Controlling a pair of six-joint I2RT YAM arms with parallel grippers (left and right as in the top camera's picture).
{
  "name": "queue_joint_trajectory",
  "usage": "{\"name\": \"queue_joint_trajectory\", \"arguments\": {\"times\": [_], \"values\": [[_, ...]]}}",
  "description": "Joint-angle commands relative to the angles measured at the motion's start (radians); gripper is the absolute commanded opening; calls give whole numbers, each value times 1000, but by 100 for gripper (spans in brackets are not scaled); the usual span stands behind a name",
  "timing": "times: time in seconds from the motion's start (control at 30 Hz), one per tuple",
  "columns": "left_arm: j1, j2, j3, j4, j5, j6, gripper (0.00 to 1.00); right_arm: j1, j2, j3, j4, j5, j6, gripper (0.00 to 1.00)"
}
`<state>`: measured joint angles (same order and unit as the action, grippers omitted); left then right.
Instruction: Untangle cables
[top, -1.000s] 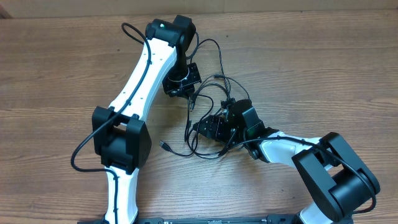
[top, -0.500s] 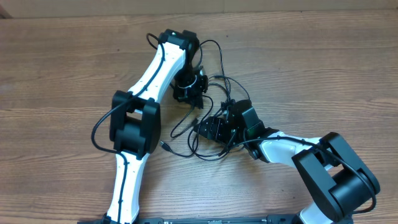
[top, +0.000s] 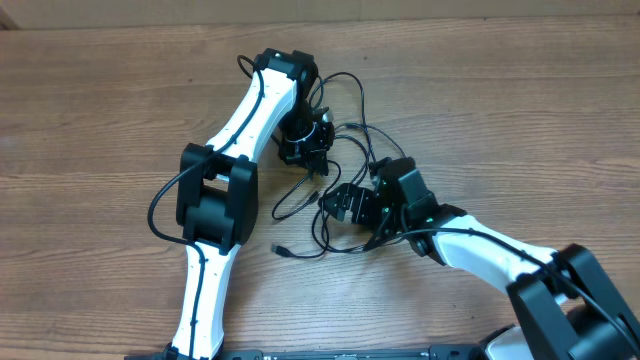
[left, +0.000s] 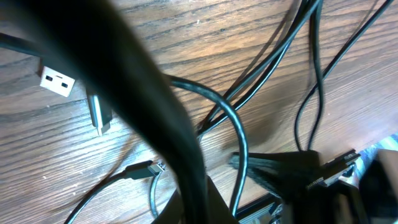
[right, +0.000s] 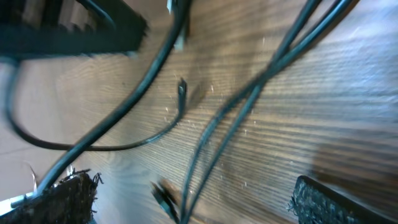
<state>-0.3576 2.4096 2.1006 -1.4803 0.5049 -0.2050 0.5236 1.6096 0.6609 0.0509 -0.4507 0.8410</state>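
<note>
Cables (left: 241, 134): tangled, centre of table. Left gripper (top: 308, 150): clenched, upper centre. Right gripper (top: 345, 205): released, fingers spread wide.

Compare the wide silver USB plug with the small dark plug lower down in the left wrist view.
The USB plug is wide, flat and silver with two square holes; the small plug is slim and dark with a tiny metal tip. The USB plug lies near the left edge, the small plug lower, nearer the middle. Both lie on the wooden table.
</note>
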Motion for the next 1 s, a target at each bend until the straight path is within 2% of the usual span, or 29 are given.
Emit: {"name": "queue_joint_trajectory", "arguments": {"times": [0.0,0.13,0.27,0.5,0.6,0.7,0.8,0.9,0.97], "values": [[2,12,8,-2,65,26,6,-23,-67,2,-10,58,-6,100],[-6,12,8,-5,107,26,16,-23,-68,2,-42,70,-9,100],[-16,12,8,-26,151,26,35,-23,-68,2,-87,106,-10,100],[-23,18,-5,-40,171,24,43,-23,-68,2,-83,107,-10,100],[-30,20,-34,-27,173,9,40,-23,-68,2,-83,110,-10,100],[-38,20,-85,2,174,-24,29,-23,-68,2,-83,110,-9,100],[-42,20,-143,44,206,-53,5,-23,-68,2,-84,110,-10,100],[-38,20,-148,50,195,-54,4,-23,-68,2,-84,110,-10,100],[-22,16,-135,51,129,-64,4,-23,-68,2,-87,110,-10,100]]}}
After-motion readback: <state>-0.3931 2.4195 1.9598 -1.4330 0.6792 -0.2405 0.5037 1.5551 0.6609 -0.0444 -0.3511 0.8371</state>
